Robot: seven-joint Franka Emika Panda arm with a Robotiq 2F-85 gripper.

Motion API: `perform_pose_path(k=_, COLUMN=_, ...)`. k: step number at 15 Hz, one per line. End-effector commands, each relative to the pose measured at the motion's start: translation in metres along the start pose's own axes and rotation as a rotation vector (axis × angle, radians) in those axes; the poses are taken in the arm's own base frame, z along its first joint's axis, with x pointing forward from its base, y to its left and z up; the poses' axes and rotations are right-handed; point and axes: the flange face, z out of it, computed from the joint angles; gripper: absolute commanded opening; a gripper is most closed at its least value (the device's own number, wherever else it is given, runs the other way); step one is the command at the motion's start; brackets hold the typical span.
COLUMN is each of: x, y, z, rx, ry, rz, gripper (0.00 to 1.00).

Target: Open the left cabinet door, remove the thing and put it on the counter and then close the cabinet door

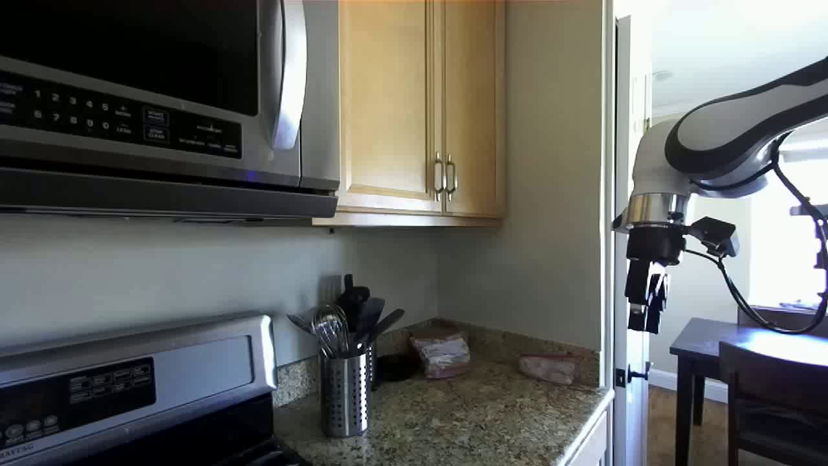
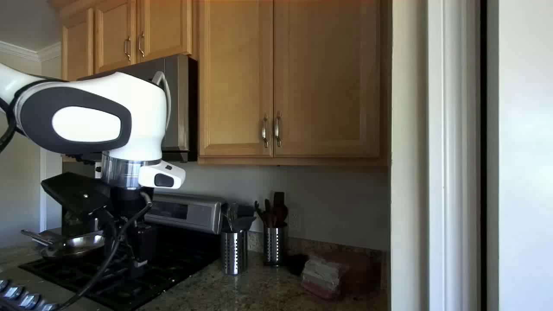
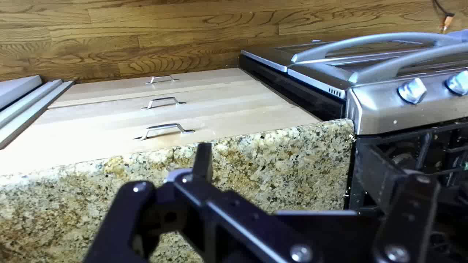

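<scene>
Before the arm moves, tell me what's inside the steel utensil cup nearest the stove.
A wire whisk and dark utensils stick up from the steel utensil cup. Its perforated wall covers their lower ends; whether anything else lies inside cannot be seen.

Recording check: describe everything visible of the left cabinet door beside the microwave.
The left cabinet door is framed, flat-panelled wood that looks like light maple, its top cut off in both exterior views. A slim vertical silver handle sits near its lower right corner. The door is shut and upright above the counter, next to the microwave. A thin seam parts it from the matching door. The gripper does not touch it.
</scene>
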Motion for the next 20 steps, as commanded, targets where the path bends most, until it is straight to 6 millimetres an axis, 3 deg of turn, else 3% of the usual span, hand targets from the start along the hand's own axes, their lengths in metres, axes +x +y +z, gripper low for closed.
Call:
perform_pose_path(k=1, x=0.0, y=0.0, z=0.0, rx=0.0, ry=-0.001, rz=0.0, gripper=1.0)
perform_pose_path(k=15, x=0.001, y=-0.002, z=0.001, rx=0.002, ry=-0.004, rz=-0.007, gripper=1.0)
perform_pose_path(k=17, x=0.005, y=-0.006, z=0.002, rx=-0.013, ry=0.007, rz=-0.019, gripper=1.0)
perform_pose_path(k=20, x=0.027, y=-0.018, z=-0.005, rx=-0.051, ry=0.062, rz=-0.055, gripper=1.0)
